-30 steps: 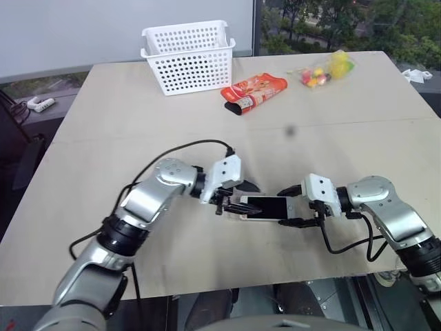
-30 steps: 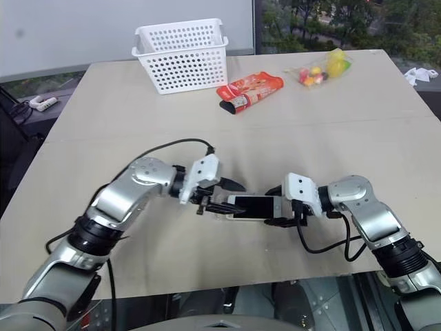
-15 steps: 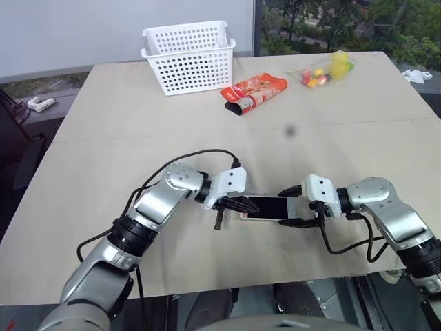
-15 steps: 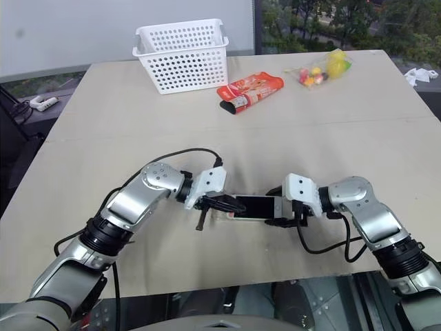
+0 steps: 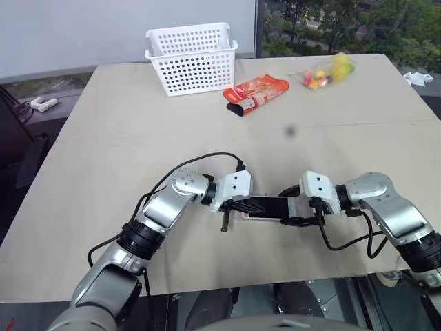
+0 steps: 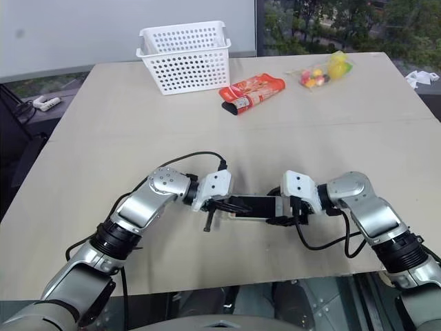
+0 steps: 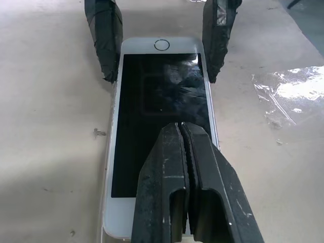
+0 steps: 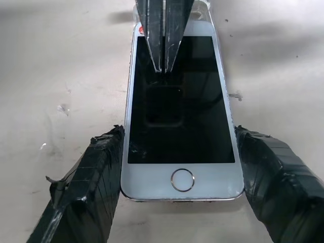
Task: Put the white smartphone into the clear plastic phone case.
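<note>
The white smartphone [image 5: 265, 207] lies flat and screen up on the beige table [image 5: 124, 138], between my two grippers. My left gripper [image 5: 246, 205] is shut, and its joined tips [image 7: 180, 126] rest on the black screen [image 8: 177, 121] towards the end away from the home button. My right gripper [image 5: 289, 207] is clamped across the phone at the home-button end, with one taped finger [image 8: 96, 167] on each long side. A thin transparent rim [image 7: 105, 202] along the phone's edge looks like the clear plastic phone case beneath it; I cannot tell how far the phone sits in it.
At the far side stand a white perforated basket [image 5: 191, 58], a red snack packet [image 5: 255, 92] and a clear bag of colourful items [image 5: 324, 71]. A shiny clear patch [image 7: 291, 88] lies on the table beside the phone. The table's near edge runs just below both arms.
My left gripper has shut and come down until its tips rest on the phone's screen. The right gripper has kept its hold on the phone's sides.
</note>
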Tool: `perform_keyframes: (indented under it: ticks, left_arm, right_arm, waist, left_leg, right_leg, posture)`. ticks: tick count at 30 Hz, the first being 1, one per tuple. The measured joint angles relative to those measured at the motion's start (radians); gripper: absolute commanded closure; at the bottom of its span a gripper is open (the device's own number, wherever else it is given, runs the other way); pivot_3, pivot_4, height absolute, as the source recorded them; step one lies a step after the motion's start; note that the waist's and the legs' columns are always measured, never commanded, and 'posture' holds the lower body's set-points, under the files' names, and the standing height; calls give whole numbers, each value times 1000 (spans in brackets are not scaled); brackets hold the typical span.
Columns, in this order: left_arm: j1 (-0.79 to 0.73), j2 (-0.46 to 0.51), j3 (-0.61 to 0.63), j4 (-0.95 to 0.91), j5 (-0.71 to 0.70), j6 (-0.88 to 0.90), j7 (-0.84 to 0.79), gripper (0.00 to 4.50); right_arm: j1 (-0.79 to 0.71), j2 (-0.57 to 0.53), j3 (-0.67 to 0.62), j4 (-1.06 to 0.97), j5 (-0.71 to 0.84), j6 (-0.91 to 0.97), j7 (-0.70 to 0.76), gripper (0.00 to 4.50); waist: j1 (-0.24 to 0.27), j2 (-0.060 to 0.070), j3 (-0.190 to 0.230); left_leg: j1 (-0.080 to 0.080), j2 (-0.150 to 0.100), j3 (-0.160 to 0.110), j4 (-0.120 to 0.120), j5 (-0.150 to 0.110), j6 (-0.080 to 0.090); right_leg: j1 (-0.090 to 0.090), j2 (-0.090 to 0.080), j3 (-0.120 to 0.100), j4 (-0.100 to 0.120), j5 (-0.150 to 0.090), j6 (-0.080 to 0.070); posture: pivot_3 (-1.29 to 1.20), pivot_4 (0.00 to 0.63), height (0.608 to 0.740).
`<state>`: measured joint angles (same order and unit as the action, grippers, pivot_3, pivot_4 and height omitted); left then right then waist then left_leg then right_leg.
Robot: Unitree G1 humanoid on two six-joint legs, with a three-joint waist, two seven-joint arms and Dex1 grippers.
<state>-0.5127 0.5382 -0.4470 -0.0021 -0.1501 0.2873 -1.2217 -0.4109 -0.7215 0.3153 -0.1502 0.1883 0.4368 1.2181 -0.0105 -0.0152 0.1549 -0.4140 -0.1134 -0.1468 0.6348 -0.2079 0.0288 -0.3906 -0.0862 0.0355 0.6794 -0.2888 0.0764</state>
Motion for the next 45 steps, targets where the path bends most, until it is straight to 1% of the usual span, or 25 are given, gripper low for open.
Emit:
perform_keyframes:
  ticks: [5, 8, 17, 25, 34, 39, 40, 41, 42, 45]
  left_arm:
    - [8, 0, 3, -11, 6, -2, 6, 4456]
    - [10, -2, 5, -16, 7, -2, 9, 4456]
    - [29, 2, 25, -63, -2, 51, 18, 4456]
    - [47, 20, 25, -79, -1, 63, 18, 4456]
    - [43, 5, 11, -62, 19, 47, 30, 4456]
    - [45, 2, 11, -60, 30, 44, 39, 4456]
    - [45, 2, 10, -59, 30, 41, 40, 4500]
    - [47, 2, 9, -59, 32, 39, 40, 4500]
    - [47, 2, 7, -60, 32, 37, 40, 4500]
    - [54, 5, 7, -64, 32, 34, 40, 4500]
  right_arm:
    - [-17, -4, 0, -25, 29, 112, 5, 1545]
    - [-24, -4, 0, -27, 36, 139, 3, 1545]
    - [-9, -18, -3, -40, 41, 106, -6, 1545]
    - [3, -99, -8, -88, 19, 74, -10, 1545]
    - [3, -115, -7, -96, -3, 53, -5, 1545]
    - [3, -96, -1, -96, -20, 55, -7, 1545]
    - [4, -92, 1, -96, -22, 55, -7, 538]
    - [5, -81, 3, -96, -21, 55, -8, 108]
    - [5, -70, 9, -98, -18, 55, -6, 44]
    - [12, -60, 20, -102, -19, 51, -12, 44]
  waist:
    - [0, 0, -1]
    - [1, 0, -1]
    - [0, 0, -1]
    - [0, 0, -1]
    - [2, 0, -1]
    - [-1, 0, -1]
    - [-4, 0, -2]
    - [-6, 1, -2]
    - [-5, 1, -2]
    - [-1, 1, -2]
  left_leg:
    - [0, 0, 0, 0, -2, 3]
    - [0, 0, -1, 0, -2, 3]
    - [-1, 0, -1, 0, -2, 3]
    - [-1, -1, -1, 0, -2, 3]
    - [0, -1, -1, 1, -2, 3]
    - [1, -1, -2, 1, -2, 3]
    - [1, 0, -2, 1, -2, 3]
    - [1, 0, -2, 1, -2, 3]
    - [1, 0, -2, 1, -2, 3]
    - [1, -1, -2, 1, -2, 3]
  right_leg:
    - [0, 0, -1, 0, 0, 0]
    - [0, 0, -1, 0, 0, 0]
    - [0, -1, -1, 0, 0, 0]
    - [0, -1, -2, 0, 0, 0]
    - [1, -1, -2, 0, 0, 0]
    - [3, -1, -2, 0, 0, 0]
    - [3, -1, -2, 0, 0, 0]
    - [3, 0, -2, 0, 0, 0]
    - [3, -1, -2, 0, 0, 0]
    - [3, -1, -2, -1, 0, 0]
  posture:
    - [0, 150, 740]
    - [0, 150, 740]
    - [0, 150, 740]
    - [0, 150, 740]
    - [0, 150, 740]
    - [0, 150, 740]
    - [0, 150, 740]
    - [0, 150, 740]
    - [0, 150, 740]
    - [0, 150, 740]
